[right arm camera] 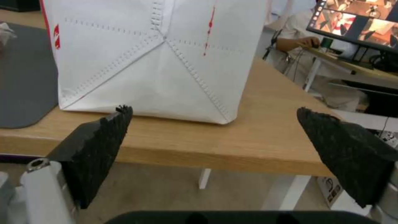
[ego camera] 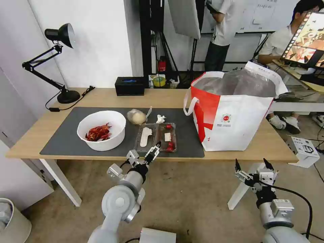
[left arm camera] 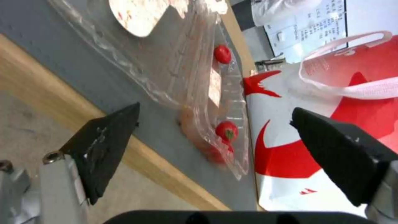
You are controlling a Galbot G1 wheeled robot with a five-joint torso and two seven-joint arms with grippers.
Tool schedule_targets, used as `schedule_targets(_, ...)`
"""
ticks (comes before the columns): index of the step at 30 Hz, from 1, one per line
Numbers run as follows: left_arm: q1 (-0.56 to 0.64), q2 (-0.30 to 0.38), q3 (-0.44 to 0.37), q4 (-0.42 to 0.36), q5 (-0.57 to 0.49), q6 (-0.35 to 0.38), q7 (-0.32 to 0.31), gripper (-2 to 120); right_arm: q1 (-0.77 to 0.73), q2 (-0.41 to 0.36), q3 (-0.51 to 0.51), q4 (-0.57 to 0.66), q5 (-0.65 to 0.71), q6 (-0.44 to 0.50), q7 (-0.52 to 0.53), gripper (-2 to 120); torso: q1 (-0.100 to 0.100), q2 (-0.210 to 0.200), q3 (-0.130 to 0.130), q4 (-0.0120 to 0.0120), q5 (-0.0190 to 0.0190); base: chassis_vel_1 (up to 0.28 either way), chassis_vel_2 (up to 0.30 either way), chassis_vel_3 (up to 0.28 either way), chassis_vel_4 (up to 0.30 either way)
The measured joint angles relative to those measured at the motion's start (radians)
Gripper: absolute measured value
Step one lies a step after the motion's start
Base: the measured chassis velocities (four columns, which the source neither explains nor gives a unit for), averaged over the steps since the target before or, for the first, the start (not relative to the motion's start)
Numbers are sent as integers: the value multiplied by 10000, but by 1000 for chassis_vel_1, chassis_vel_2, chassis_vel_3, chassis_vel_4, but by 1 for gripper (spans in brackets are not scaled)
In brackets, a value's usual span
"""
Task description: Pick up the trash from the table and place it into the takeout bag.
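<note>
L gripper (left arm camera: 213, 116) fingers are spread wide, nothing held; clamshell tray (left arm camera: 195, 84) is seen just ahead, between the tips, untouched, on the mat (ego camera: 67, 138) near the table (ego camera: 256, 148) front edge. R gripper (right arm camera: 211, 113) is spread wide too, empty, w/ takeout bag (right arm camera: 157, 56) ahead beyond the edge.

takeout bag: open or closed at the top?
Open. The takeout bag stands upright on the table, its mouth gaping so the silver lining shows inside; one white handle hangs down its side.
</note>
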Motion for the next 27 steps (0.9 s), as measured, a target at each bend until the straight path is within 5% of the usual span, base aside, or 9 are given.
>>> schedule_targets(12,210,-15,-554,174,538,-1045,442,100,263,-111,-384,-313,-21,59,-12,100,0,0,1,6,0,0,0,0,0)
schedule_targets(27,-163,12,-269,-21,426,-1451,935,100,219,-113,-419,-341,-81,116,-12,100,1,-1,1,0,0,0,0,0,0)
